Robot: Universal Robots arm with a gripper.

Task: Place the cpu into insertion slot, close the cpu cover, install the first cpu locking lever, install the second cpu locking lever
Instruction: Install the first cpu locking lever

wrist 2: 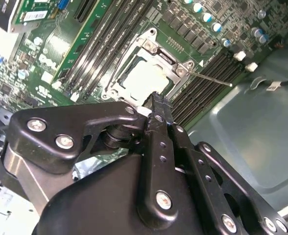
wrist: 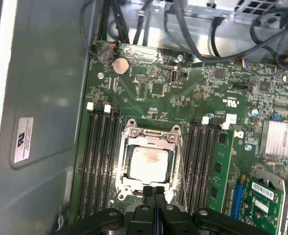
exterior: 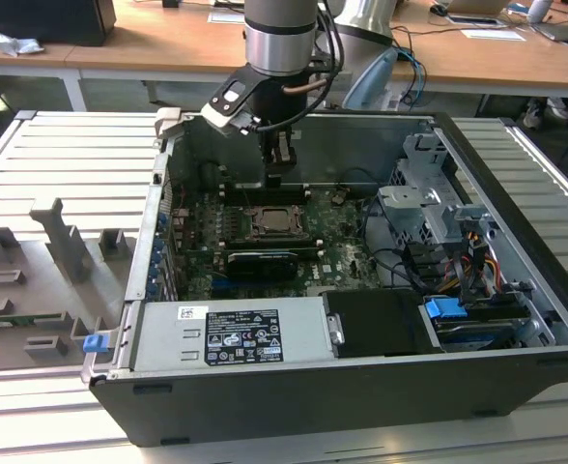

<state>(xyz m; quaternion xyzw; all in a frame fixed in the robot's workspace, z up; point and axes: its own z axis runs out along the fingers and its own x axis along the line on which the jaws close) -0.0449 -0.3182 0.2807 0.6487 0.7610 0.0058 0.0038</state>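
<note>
While hovering at the socket (wrist: 126, 164) edge, pinching gripper (wrist: 154, 189) fingers tightly together on nothing, likely for pushing rather than grasping. Leaving the chip (wrist: 150, 163) seated inside, cover (wrist: 149, 133) seemingly lying flat around it.

One arm (exterior: 282, 29) on record, its last segment vertical and pointing straight down. A black wrist block (exterior: 265, 95) sits below the silver-grey cylinder, set at a slant to one side. The claw (exterior: 275, 159) hangs directly beneath, narrow and upright. In both wrist views the two black fingers (wrist: 148, 198) (wrist 2: 159, 132) lie pressed flat against each other along their length, tips meeting.
</note>
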